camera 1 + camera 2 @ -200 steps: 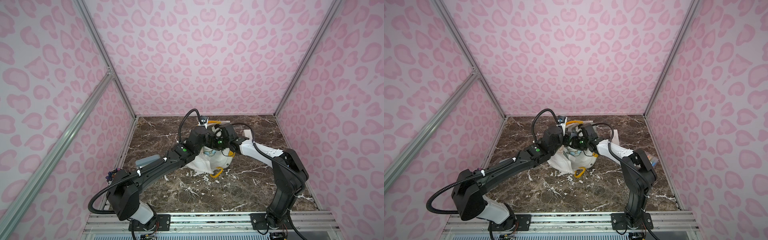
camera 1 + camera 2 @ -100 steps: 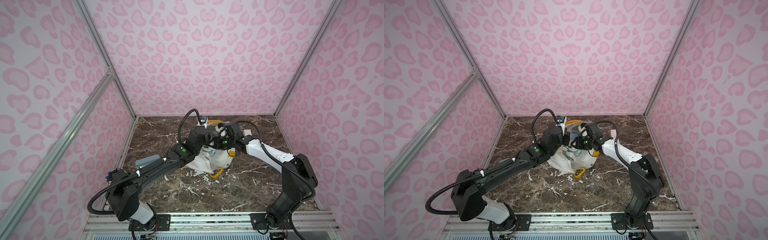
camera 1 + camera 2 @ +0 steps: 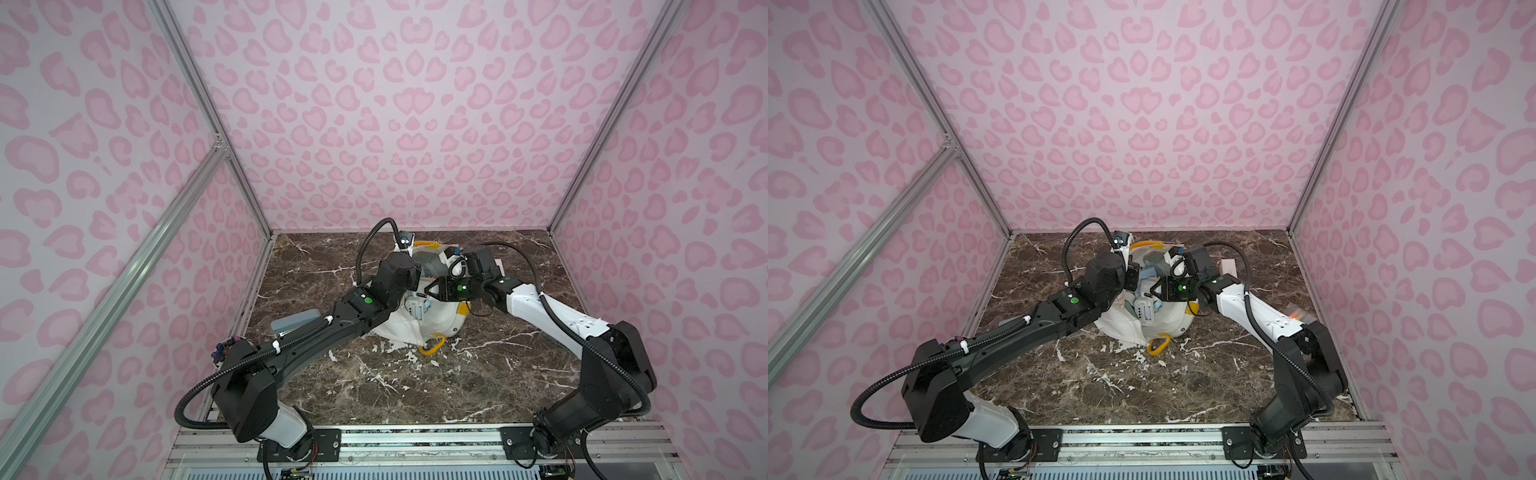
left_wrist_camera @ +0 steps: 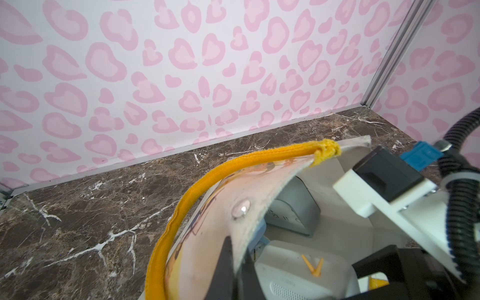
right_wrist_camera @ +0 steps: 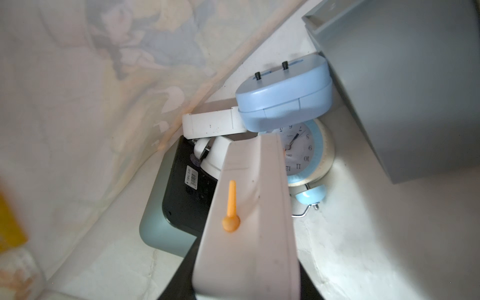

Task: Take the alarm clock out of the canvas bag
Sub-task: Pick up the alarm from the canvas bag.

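Note:
The white canvas bag [image 3: 438, 326] with yellow strap handles lies open mid-table in both top views. In the left wrist view my left gripper [image 4: 235, 262] is shut on the canvas bag's rim [image 4: 249, 202], holding it up beside the yellow strap [image 4: 205, 181]. My right gripper [image 5: 246, 275] reaches into the bag's mouth and is shut on a white alarm clock [image 5: 249, 207] with an orange knob. The same white alarm clock [image 3: 1144, 311] shows just inside the opening in a top view. Several other clocks lie deeper inside.
In the bag lie a pale blue rectangular clock [image 5: 283, 96], a round blue bell clock [image 5: 304, 153], a grey clock [image 5: 402, 91] and a black-faced one [image 5: 181, 202]. A grey-blue object [image 3: 295, 324] lies on the marble left of the bag. A white flat item [image 3: 1229, 266] lies behind my right wrist.
My right arm has drawn back to the right, its elbow swinging outward, with the white clock still in its grip. The left arm holds the bag's rim as before.

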`<state>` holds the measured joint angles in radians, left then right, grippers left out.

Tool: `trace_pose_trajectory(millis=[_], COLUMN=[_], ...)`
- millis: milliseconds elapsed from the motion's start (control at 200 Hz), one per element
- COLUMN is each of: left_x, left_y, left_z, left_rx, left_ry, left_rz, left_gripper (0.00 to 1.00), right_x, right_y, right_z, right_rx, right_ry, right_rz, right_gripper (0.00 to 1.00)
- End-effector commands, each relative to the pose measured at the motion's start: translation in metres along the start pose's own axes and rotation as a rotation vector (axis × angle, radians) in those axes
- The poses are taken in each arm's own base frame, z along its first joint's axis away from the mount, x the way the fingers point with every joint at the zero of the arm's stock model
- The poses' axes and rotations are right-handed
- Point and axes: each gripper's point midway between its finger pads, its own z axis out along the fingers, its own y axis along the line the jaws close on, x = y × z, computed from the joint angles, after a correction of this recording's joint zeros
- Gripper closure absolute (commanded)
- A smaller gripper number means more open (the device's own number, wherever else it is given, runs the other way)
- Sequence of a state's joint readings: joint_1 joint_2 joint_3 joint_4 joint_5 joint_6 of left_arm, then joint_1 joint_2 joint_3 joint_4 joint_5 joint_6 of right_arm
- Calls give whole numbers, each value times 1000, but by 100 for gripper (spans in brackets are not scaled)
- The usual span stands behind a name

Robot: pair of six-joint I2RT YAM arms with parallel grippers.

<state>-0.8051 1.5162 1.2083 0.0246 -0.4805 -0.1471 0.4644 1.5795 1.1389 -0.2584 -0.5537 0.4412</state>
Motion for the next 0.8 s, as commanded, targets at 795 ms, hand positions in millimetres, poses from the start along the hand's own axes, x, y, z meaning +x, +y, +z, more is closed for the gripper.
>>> trace_pose_trajectory(millis=[795], left_x=[-13], left_y=[4], left_z=[-2], left_rx=[-24], left_ry=[-42], left_rz=[-32], left_gripper=[96], right_x=[4], right_y=[-10], right_z=[-59], right_rx=[75], right_ry=[-205], right_rz=[-267], right_gripper=[76])
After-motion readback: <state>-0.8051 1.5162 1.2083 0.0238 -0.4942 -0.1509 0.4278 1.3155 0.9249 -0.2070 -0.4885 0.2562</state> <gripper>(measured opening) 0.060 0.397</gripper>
